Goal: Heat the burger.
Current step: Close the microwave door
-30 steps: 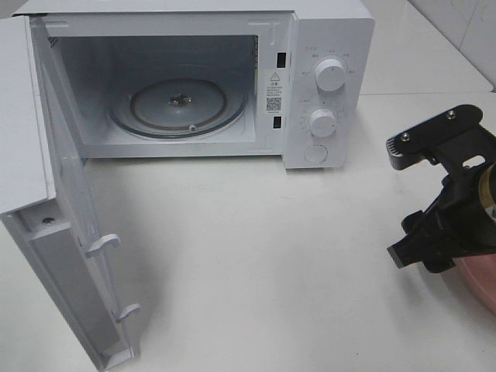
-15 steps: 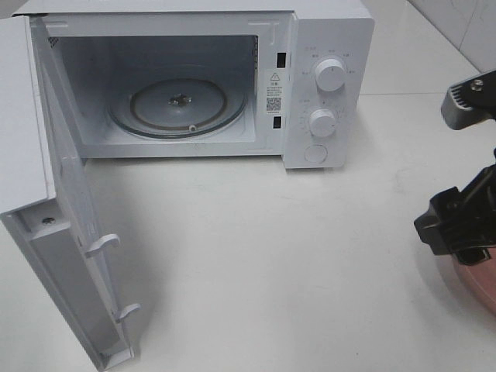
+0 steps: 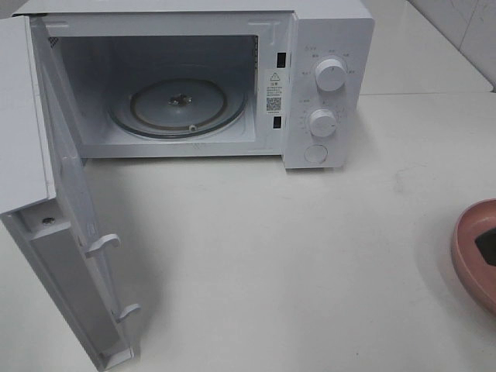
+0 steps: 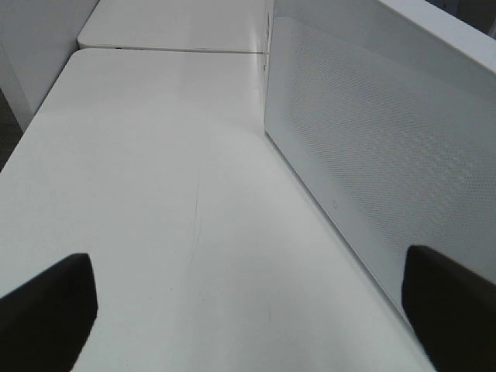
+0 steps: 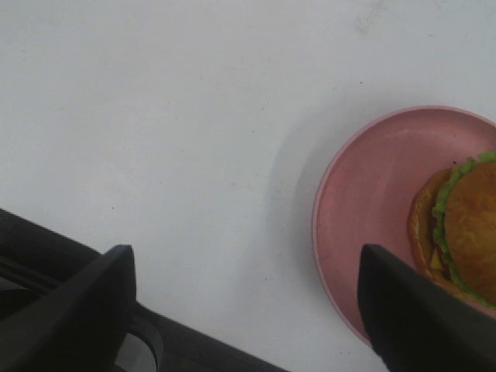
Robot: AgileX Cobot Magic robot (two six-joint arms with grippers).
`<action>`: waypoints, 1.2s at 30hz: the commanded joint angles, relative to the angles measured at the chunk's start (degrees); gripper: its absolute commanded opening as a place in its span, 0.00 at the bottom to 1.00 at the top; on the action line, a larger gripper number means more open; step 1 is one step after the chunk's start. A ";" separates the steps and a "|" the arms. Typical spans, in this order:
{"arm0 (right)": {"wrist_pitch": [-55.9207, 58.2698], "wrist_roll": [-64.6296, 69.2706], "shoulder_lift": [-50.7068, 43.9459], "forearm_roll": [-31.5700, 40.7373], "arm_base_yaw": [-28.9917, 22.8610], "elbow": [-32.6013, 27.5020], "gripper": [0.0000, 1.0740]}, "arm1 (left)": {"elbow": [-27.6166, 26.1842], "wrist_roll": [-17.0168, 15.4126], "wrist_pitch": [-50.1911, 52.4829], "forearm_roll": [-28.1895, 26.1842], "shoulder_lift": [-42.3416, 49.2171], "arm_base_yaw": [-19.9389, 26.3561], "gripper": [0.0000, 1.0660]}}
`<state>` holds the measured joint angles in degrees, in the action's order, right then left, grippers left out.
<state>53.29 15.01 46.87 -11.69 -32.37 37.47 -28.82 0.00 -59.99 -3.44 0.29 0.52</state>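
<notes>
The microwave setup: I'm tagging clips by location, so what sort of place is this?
Probably a mock kitchen counter in a lab. An open white microwave stands on a bare white table, a burger waits on a pink plate, and tiled wall shows behind.

- The microwave point(image 3: 329, 46) is white, with two white dials point(image 3: 331, 74) and grey markings around them.
- Its door point(image 4: 364, 155) is white with a fine dotted mesh pattern.
- The turntable point(image 3: 178, 105) inside is clear, greyish glass.
- The desk point(image 3: 294, 256) is plain off-white.
- The plate point(image 5: 380, 201) is pink.
- The burger point(image 5: 465, 225) has a brown bun and a green lettuce edge, with an orange-brown layer beneath.
- The left claw point(image 4: 248, 310) and right claw point(image 5: 256, 310) have black fingers.
</notes>
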 commanded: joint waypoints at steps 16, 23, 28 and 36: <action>9.05 -8.82 -21.20 5.79 12.66 -2.58 0.71 | 0.11 0.00 0.52 0.17 0.46 0.11 0.94; 10.26 -11.46 -31.68 9.91 21.20 -5.21 0.71 | 0.11 0.00 0.52 0.17 0.46 0.11 0.94; 9.00 -12.83 -37.64 9.91 25.61 -5.21 0.71 | 0.11 0.00 0.52 0.17 0.46 0.11 0.94; 6.42 -12.83 -47.15 10.71 28.71 -8.25 0.71 | 0.11 0.00 0.52 0.17 0.46 0.11 0.94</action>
<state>60.39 2.75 2.18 -1.15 -4.41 29.62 -28.82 0.00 -59.99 -3.44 0.29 0.52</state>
